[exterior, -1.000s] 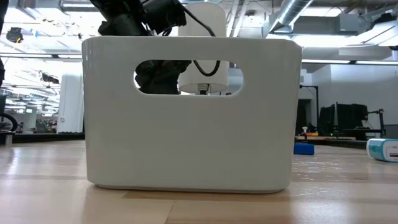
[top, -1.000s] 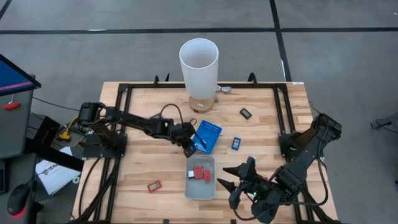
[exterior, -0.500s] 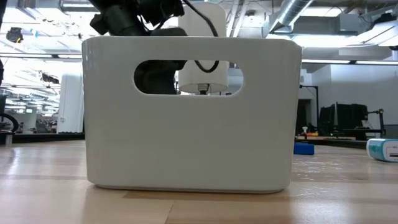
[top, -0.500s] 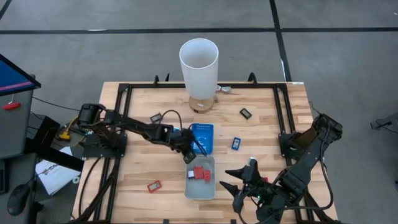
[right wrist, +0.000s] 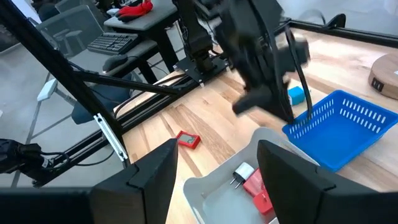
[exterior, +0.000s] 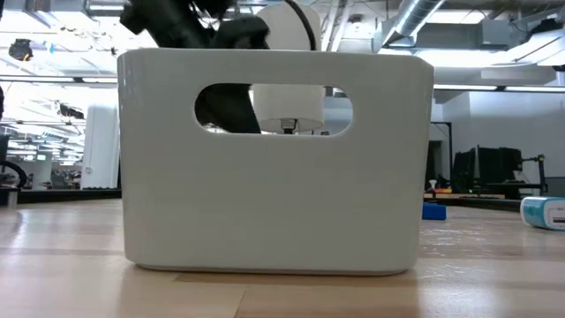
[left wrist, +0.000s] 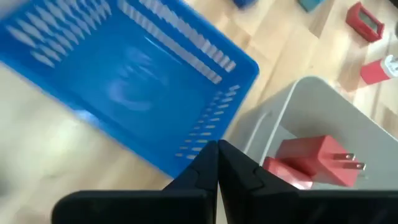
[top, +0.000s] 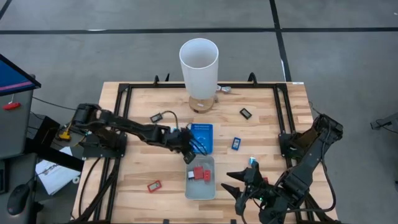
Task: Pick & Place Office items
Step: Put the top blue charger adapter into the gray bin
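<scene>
My left gripper (top: 186, 151) is shut and stands low at the corner of the blue slotted tray (top: 200, 137) that faces the pale grey tray (top: 200, 178). The grey tray holds red plug-like pieces (left wrist: 314, 162) and a white one (top: 189, 176). Other small pieces lie flat on the table: a red one (top: 154, 185), two black ones (top: 156, 117) (top: 245, 113) and a blue one (top: 236, 144). My right gripper (top: 239, 185) hovers open near the table's near edge, to the right of the grey tray. In the low view the grey tray (exterior: 274, 159) hides nearly everything. My left gripper has its shut fingertips (left wrist: 217, 149) at the blue tray's corner wall (left wrist: 186, 146), coming down on a slant from the table's left. I cannot tell whether they touch the wall. The tray lies flat on the table.
A tall white cylinder (top: 199, 68) stands on a wooden disc at the far edge. A black frame (top: 280, 124) runs around the work area. Bare wood lies left of the grey tray and between the trays and the right arm.
The blue tray has turned from a diagonal lie to square with the table's edges and shifted a little toward the left edge. My left gripper rose a little and stayed near its corner. My right gripper drifted slightly toward the near edge.
</scene>
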{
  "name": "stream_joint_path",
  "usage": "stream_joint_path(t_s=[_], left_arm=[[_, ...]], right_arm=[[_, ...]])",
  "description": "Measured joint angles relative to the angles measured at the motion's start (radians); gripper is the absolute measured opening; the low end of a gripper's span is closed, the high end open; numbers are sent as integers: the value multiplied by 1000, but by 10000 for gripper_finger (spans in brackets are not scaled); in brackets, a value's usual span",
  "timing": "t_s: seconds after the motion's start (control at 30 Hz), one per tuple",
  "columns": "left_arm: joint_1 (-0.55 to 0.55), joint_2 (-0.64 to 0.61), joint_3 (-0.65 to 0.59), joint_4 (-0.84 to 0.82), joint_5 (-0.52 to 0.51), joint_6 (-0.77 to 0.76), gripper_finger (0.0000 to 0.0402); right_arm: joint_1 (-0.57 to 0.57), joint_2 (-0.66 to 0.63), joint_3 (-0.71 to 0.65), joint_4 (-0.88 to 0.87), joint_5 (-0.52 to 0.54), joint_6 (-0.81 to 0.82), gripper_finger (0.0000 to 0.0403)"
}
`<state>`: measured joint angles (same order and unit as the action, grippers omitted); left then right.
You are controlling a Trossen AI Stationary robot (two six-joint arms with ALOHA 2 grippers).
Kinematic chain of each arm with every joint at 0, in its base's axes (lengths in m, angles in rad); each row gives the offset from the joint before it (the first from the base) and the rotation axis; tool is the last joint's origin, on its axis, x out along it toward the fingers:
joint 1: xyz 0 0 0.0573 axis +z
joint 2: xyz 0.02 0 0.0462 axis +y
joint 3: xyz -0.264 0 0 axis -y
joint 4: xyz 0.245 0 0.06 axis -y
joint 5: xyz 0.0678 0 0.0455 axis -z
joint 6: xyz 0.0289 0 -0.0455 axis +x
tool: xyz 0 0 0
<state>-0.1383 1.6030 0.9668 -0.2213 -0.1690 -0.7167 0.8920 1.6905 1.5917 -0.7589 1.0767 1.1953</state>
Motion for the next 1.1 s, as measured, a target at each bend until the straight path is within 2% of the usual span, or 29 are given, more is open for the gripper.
stream_joint_path(t_s=[0.17,0.23,0.3,0.4,0.5,0.6,0.67,0.73,0.8,0.87,0.93,1.03,1.1], left_arm=[[4,-155,0,-132,-45,114,0],[-7,-226,0,-208,-3,151,0],[-39,-291,1,-298,92,156,0],[-142,-374,-7,-408,190,102,0],[-312,-453,-54,-414,184,-24,0],[-506,-496,-100,-393,99,-213,0],[-633,-505,-124,-383,-6,-343,2],[-740,-486,-132,-347,-129,-414,3],[-791,-450,-133,-330,-236,-449,1],[-775,-398,-133,-296,-320,-482,1],[-712,-344,-133,-288,-372,-521,1],[-570,-261,-133,-296,-343,-566,2],[-459,-227,-134,-294,-300,-535,11]], right_arm=[[13,0,0,-11,8,25,214],[13,0,0,-19,20,33,214],[17,0,0,-20,25,36,214],[17,0,0,-20,34,31,214],[22,0,0,-18,52,31,214],[25,0,0,-18,72,35,214],[28,0,0,-15,77,36,214],[30,0,0,-15,77,36,214],[30,0,0,-16,78,36,214],[28,0,0,-16,78,36,214],[22,0,0,-16,78,36,214],[12,0,0,-7,79,36,214],[6,0,0,9,79,36,214]])
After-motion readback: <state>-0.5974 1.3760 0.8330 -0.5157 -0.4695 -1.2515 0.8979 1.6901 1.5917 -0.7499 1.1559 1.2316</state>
